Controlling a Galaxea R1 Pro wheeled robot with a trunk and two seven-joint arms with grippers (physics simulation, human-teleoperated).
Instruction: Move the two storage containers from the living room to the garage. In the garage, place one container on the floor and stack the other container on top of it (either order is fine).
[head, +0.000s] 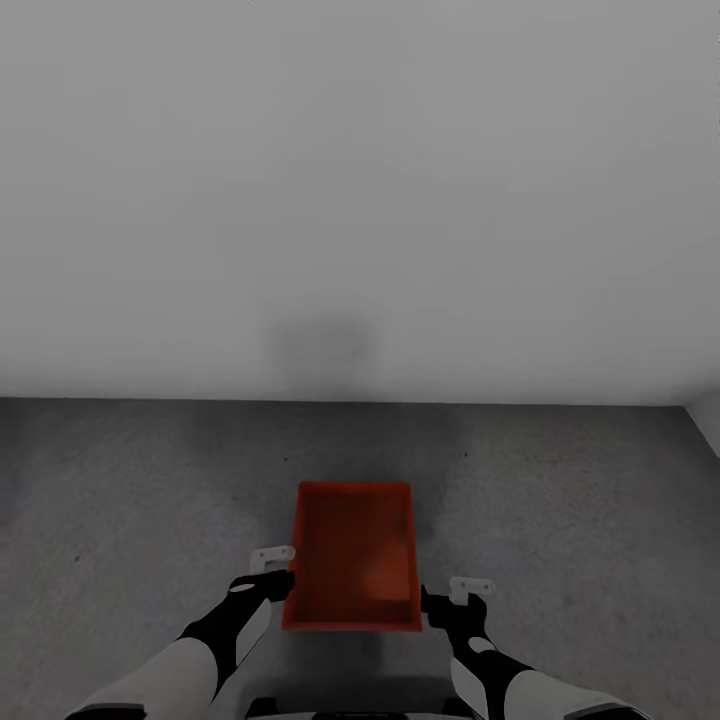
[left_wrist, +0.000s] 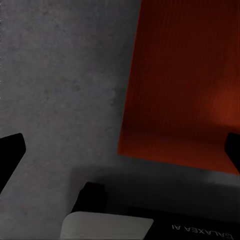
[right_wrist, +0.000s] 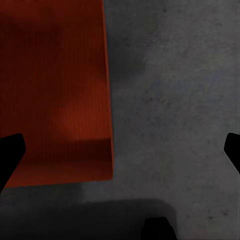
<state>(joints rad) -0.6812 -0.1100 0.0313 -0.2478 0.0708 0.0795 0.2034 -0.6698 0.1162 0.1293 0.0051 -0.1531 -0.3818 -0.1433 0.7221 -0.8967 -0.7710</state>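
One orange-red storage container (head: 352, 555) sits level over the dark grey garage floor (head: 140, 500), just in front of my base. I cannot tell whether it rests on the floor or hangs just above it. The other container is out of view. My left gripper (head: 283, 584) is at the container's left wall, and my right gripper (head: 431, 605) is at its right wall. In the left wrist view the container (left_wrist: 185, 80) has its side wall between the widely spread dark fingertips (left_wrist: 11, 150). The right wrist view shows the container (right_wrist: 52, 90) likewise, fingertips (right_wrist: 10, 150) far apart. Both grippers are open.
A plain pale grey wall (head: 360, 200) rises a short way beyond the container. Another wall (head: 706, 420) meets it at the far right corner. Rough concrete floor stretches left and right of the container. My white forearms (head: 200, 660) reach in from below.
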